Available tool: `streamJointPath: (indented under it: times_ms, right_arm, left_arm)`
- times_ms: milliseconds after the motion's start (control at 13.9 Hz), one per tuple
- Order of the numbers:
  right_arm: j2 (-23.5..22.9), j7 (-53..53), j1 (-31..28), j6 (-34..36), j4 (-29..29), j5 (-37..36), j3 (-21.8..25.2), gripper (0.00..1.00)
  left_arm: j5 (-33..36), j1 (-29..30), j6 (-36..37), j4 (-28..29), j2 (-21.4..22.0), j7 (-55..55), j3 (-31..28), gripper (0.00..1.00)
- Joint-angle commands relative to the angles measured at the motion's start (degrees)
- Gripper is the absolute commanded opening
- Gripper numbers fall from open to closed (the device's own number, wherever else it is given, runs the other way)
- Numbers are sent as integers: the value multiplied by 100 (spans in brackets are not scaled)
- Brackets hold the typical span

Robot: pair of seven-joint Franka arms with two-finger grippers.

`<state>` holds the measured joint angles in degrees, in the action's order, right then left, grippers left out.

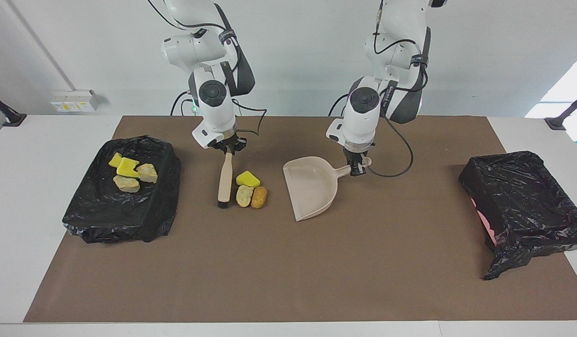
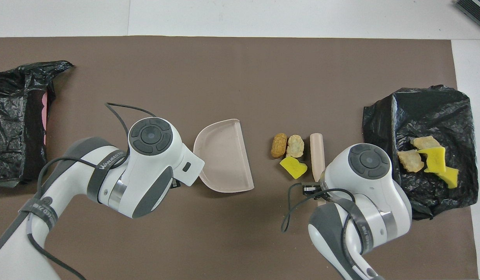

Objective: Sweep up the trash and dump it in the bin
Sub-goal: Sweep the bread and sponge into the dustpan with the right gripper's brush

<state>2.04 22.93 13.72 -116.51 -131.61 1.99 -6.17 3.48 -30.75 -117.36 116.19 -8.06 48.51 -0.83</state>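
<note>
Three pieces of trash lie together mid-mat: a yellow wedge (image 1: 247,178) (image 2: 293,168), a tan lump (image 1: 244,195) (image 2: 295,146) and a brown lump (image 1: 259,197) (image 2: 279,145). My right gripper (image 1: 227,149) is shut on the handle of a beige brush (image 1: 224,180) (image 2: 317,155). Its dark bristles are down beside the tan lump, on the side toward the right arm's end. My left gripper (image 1: 357,167) is shut on the handle of the beige dustpan (image 1: 313,187) (image 2: 224,155). The pan's open edge faces the trash, a short gap away. In the overhead view both wrists hide their fingertips.
A black-bagged bin (image 1: 164,187) (image 2: 430,105) at the right arm's end of the table holds several more yellow and tan pieces. Another black-bagged bin (image 1: 527,187) (image 2: 14,116) sits at the left arm's end, with pink showing at its side. A brown mat (image 1: 288,271) covers the table.
</note>
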Motion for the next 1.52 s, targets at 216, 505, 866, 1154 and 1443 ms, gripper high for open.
streamJointPath:
  times_ms: [216,505,866,1154,1443]
  right_arm:
    - [-695,-8,534,-38,644,423,-33,0]
    - [-1248,-252,1036,-64,1302,1398,-68,0]
    - [-1338,-325,1554,-353,1726,2613,-121,0]
    - [-970,-237,1441,83,1717,2290,-25,0]
    - [-144,201,949,848,1700,1719,-33,0]
  left_arm:
    - [136,-142,-260,352,147,-176,-84,0]
    - [136,-142,-479,615,270,-176,-84,0]
    - [136,-125,-778,774,323,-79,-75,0]
    - [75,287,-1034,740,227,350,-67,0]
    - [-128,858,-885,292,59,984,-67,0]
